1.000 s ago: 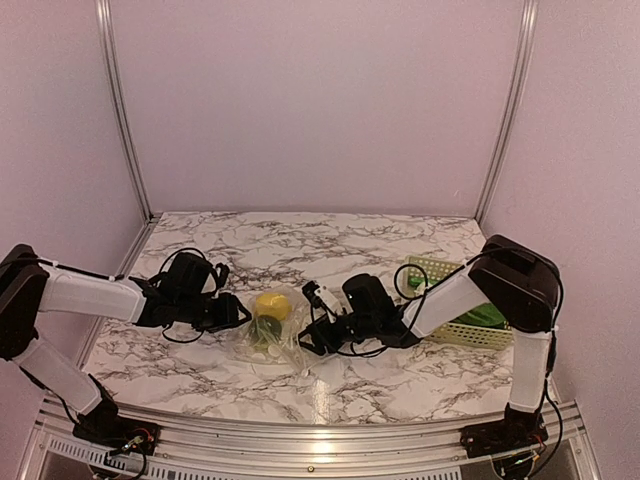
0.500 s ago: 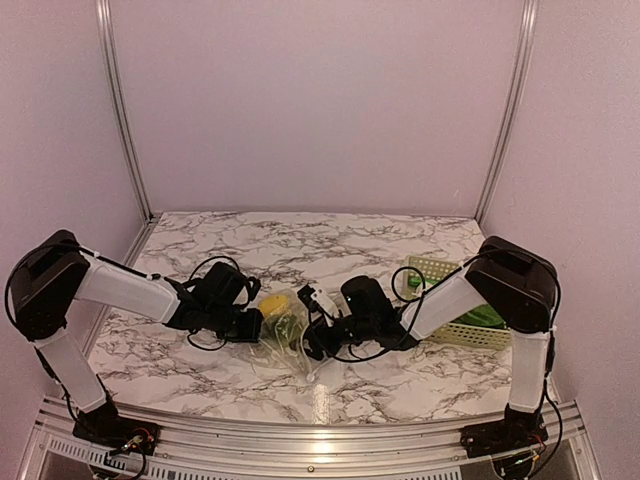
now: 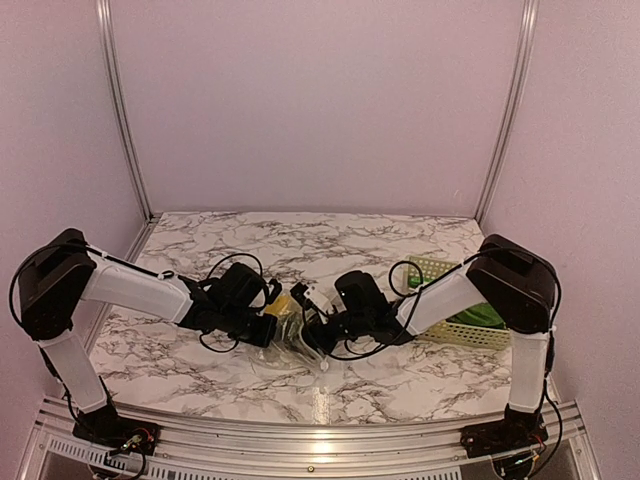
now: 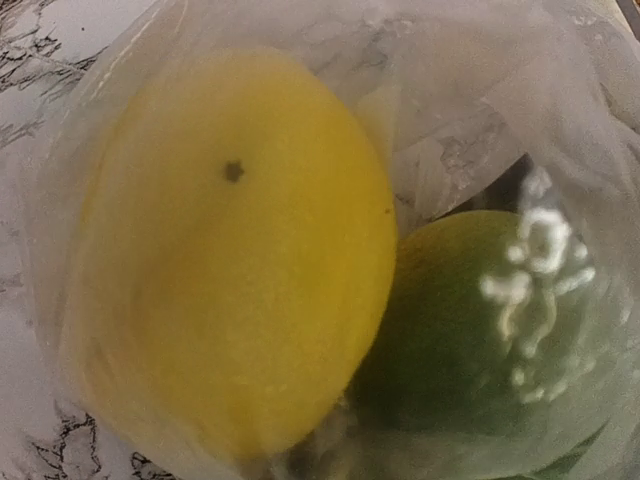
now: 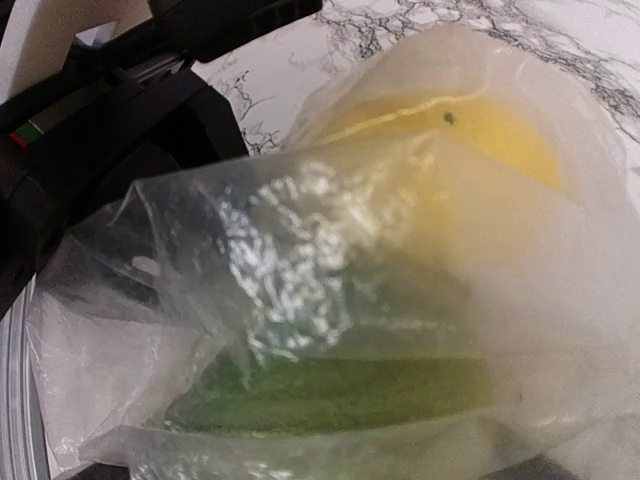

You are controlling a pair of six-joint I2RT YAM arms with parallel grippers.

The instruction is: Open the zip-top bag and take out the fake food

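The bag (image 3: 290, 338) sits low in the middle of the overhead frame, between the left gripper (image 3: 268, 326) and the right gripper (image 3: 314, 326); it looks thin, floppy and slick, so I'd pinch the stiffer zip edge rather than loose film that slides over the light toy food (image 4: 470, 340) inside. Both wrist views are filled with plastic, 1 yellow piece (image 4: 230, 270) and green ones, so I can't tell whether either gripper is open or clamped, nor find the zip.
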